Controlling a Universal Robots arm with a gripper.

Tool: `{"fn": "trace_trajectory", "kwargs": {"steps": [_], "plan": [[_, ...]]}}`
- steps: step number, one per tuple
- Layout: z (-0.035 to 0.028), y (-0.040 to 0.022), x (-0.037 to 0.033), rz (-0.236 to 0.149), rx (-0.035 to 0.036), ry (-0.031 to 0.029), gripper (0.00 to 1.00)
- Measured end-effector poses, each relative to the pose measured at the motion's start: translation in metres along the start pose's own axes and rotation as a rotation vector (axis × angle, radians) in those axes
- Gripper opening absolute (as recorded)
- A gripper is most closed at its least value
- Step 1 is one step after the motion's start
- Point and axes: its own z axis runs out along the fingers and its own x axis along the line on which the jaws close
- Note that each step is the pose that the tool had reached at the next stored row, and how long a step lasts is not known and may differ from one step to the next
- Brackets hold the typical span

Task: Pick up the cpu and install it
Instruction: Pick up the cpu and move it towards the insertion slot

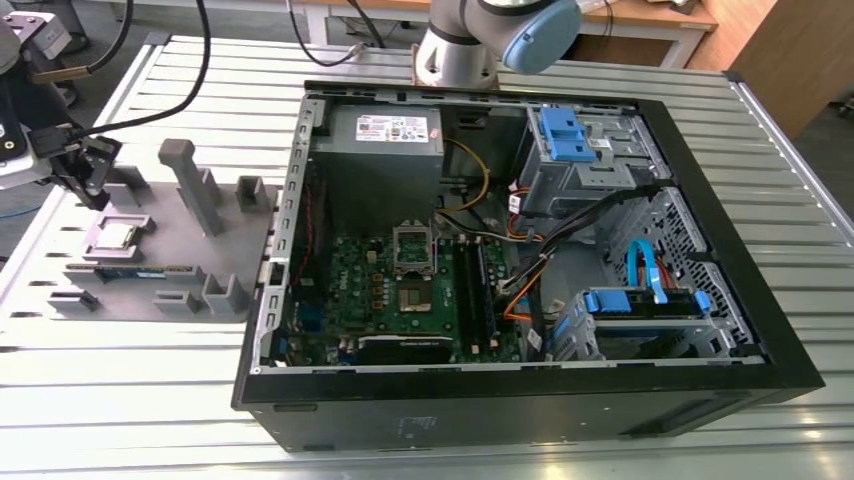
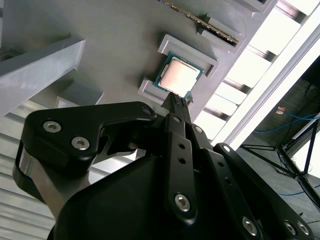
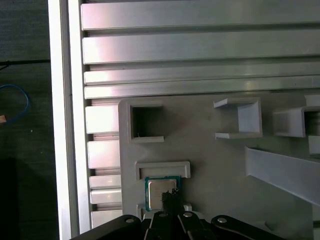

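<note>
The cpu lies flat in a shallow square pocket of the grey moulded tray, shiny metal top up, near the tray's edge farthest from the open computer case. The gripper hangs above that same end of the tray, empty, its two thin black fingers drawn together. In the second wrist view the fingertips sit just over one edge of the cpu; they do not touch it. A long green memory stick rests in a slot of the tray just beside the cpu's pocket. The tray sits on a slatted metal table, close against the case's side.
</note>
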Motion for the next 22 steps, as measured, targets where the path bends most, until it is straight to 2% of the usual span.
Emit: {"fn": "trace_trajectory", "kwargs": {"steps": [7, 22], "plan": [[0.0034, -0.0001, 0.0003, 0.000, 0.0006, -0.0001, 0.11], [0.0052, -0.0012, 0.0003, 0.000, 0.0007, -0.0001, 0.11]]}}
